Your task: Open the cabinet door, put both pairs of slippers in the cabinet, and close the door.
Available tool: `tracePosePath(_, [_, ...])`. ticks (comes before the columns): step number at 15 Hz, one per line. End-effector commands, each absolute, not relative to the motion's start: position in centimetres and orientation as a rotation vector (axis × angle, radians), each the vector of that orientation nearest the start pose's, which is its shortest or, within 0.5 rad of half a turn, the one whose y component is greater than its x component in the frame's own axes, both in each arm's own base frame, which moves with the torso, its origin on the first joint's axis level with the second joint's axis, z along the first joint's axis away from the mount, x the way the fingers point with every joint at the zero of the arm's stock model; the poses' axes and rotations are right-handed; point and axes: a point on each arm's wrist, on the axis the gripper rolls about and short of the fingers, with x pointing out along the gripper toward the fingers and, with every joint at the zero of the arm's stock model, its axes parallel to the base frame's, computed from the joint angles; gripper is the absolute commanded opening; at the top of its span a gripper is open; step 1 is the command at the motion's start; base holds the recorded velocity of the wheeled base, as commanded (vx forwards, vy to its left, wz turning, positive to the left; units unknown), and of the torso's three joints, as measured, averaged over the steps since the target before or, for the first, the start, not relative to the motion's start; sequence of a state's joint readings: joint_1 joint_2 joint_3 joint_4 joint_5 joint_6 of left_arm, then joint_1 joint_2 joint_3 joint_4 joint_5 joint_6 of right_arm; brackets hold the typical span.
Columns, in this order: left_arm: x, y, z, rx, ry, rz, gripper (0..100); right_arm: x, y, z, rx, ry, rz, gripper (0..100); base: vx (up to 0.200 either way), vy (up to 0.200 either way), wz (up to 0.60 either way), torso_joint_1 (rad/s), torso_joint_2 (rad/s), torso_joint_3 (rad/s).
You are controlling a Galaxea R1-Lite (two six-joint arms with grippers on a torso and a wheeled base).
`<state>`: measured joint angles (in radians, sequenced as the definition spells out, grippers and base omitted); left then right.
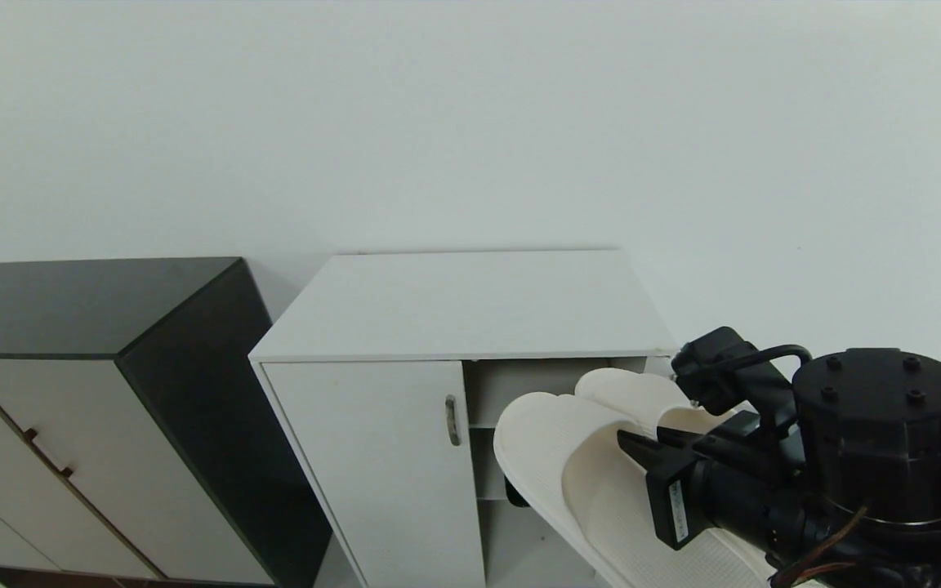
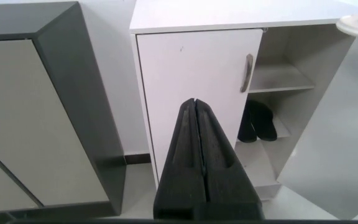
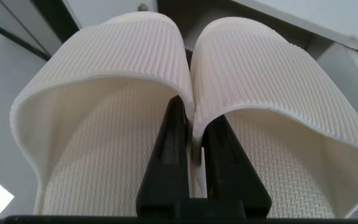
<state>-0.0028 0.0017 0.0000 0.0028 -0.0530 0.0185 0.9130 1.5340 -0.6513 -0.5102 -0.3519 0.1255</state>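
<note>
The white cabinet [image 1: 454, 302] sits mid-frame in the head view, its left door [image 1: 372, 465] shut and its right half open, with shelves showing. A dark cabinet [image 1: 111, 310] stands just beside it at frame left. The white slippers [image 1: 568, 465] hang at lower right, with their toes and long axis pointing up-left toward the open bay. The right tool [image 1: 642, 445] is clamped on their two inner walls, one finger inside each shoe. A black pair [image 2: 258, 121] lies on the lower shelf [image 2: 281, 130]; the shelf above looks free. The left tool [image 2: 194, 106] is pressed narrow, holding nothing, and faces the shut door. The handle [image 2: 247, 73] marks the bay's near edge, so the right arm, judged the nearer, wants a straight entry.
</note>
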Motion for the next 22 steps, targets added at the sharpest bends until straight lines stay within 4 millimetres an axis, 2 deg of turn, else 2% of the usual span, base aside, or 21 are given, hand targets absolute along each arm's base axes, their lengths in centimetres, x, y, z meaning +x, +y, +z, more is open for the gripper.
tracePosePath(1, [-2.27, -0.11, 7.52, 0.018, 0.004, -0.057, 0, 16.01, 19.5, 17.46, -0.105, 0.342, 0.535, 0, 0.0, 0.0, 0.0, 0.0, 0.0, 0.0])
tracePosePath(5, [-2.27, -0.11, 7.52, 0.018, 0.004, -0.055, 0, 15.95, 19.49, 17.37, -0.107, 0.343, 0.536, 0, 0.0, 0.0, 0.0, -0.077, 0.17, 0.098])
tracePosePath(22, [-2.27, -0.11, 7.52, 0.017, 0.004, -0.055, 0, 15.9, 19.43, 17.21, -0.111, 0.348, 0.537, 0, 0.0, 0.0, 0.0, -0.19, 0.51, 0.31])
